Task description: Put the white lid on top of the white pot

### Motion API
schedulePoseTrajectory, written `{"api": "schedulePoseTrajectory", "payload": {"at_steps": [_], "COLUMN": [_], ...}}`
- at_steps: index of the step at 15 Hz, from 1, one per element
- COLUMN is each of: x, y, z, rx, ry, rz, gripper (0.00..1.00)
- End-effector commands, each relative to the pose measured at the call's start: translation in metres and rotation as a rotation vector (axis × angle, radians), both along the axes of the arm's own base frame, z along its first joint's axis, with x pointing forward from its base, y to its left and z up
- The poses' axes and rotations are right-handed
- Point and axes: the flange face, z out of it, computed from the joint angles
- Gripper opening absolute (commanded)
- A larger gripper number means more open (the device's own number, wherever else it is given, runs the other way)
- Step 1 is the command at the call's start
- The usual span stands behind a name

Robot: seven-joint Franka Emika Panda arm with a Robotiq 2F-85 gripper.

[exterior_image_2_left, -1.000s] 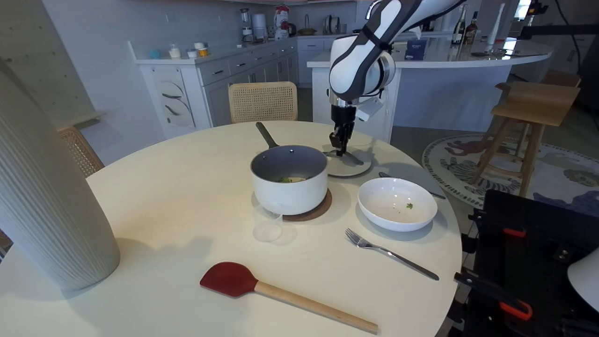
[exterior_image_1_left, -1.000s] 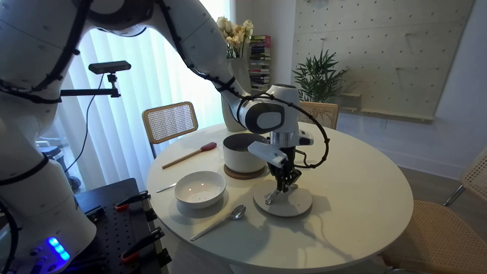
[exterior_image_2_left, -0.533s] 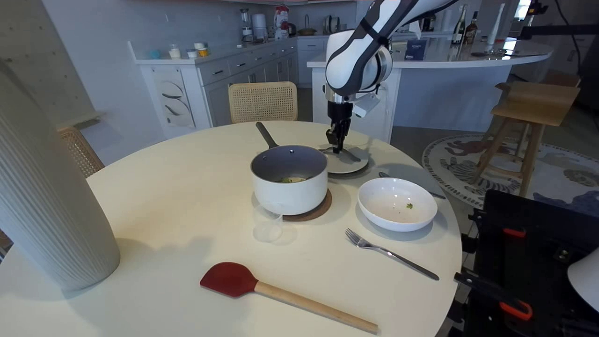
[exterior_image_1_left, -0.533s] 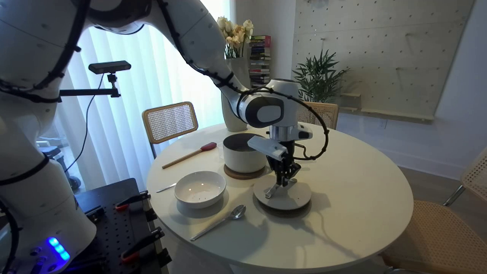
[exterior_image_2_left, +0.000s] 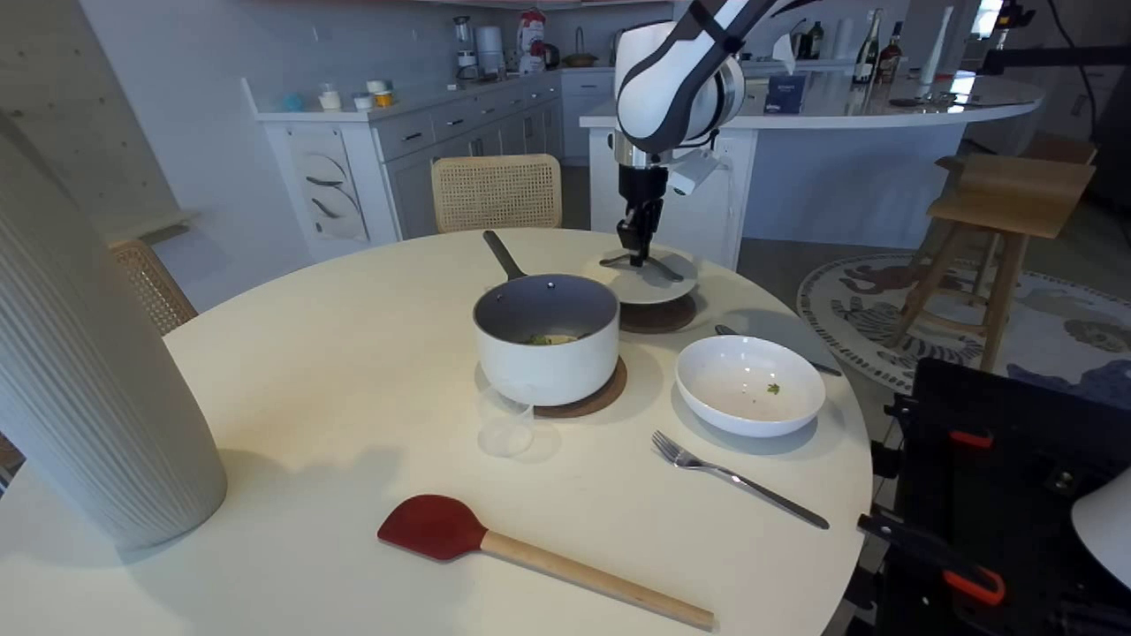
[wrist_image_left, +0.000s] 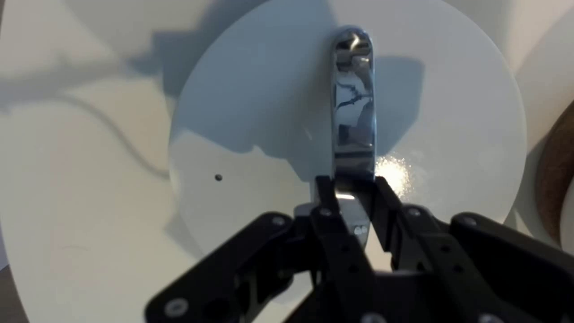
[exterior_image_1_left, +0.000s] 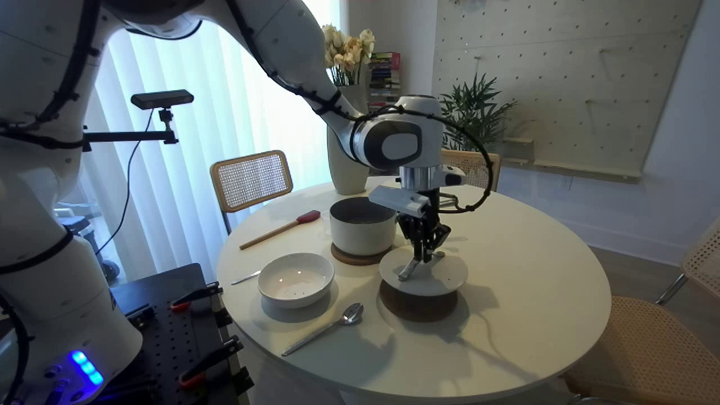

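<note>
The white lid (exterior_image_1_left: 447,278) hangs level above a brown cork mat (exterior_image_1_left: 419,304), apart from it. The lid also shows in an exterior view (exterior_image_2_left: 649,290) and fills much of the wrist view (wrist_image_left: 453,116). My gripper (exterior_image_1_left: 423,259) points down and is shut on the lid's silvery handle (wrist_image_left: 354,103); the fingertips pinch its middle from both sides in the wrist view (wrist_image_left: 354,181). The white pot (exterior_image_1_left: 360,233) stands uncovered beside the lid on another cork mat (exterior_image_2_left: 605,397). Its dark handle (exterior_image_2_left: 504,256) points away from the camera in an exterior view, and some food shows inside.
A wide white bowl (exterior_image_1_left: 295,281) and a spoon (exterior_image_1_left: 337,327) lie near the robot's side. A clear glass (exterior_image_2_left: 505,431) stands close to the pot. A red spatula (exterior_image_2_left: 437,528), a fork (exterior_image_2_left: 742,481) and a tall vase (exterior_image_2_left: 97,397) are also on the table.
My gripper has risen with the lid held by its handle. The lid has lifted off the cork mat, which now shows beneath it. The pot has not moved.
</note>
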Motion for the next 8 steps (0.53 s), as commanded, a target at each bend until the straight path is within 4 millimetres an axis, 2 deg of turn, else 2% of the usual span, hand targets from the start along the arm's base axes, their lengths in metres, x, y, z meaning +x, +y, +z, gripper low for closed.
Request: {"api": "schedulePoseTrajectory", "payload": {"at_steps": [1,8], "x": [-0.002,0.002], "y": [0.001,0.011], "z": [0.037,0.097], "rx": [-0.031,-0.025], "ry": [0.022,0.015], "rz": [-0.009,0.018], "gripper": [0.06,0.06]}}
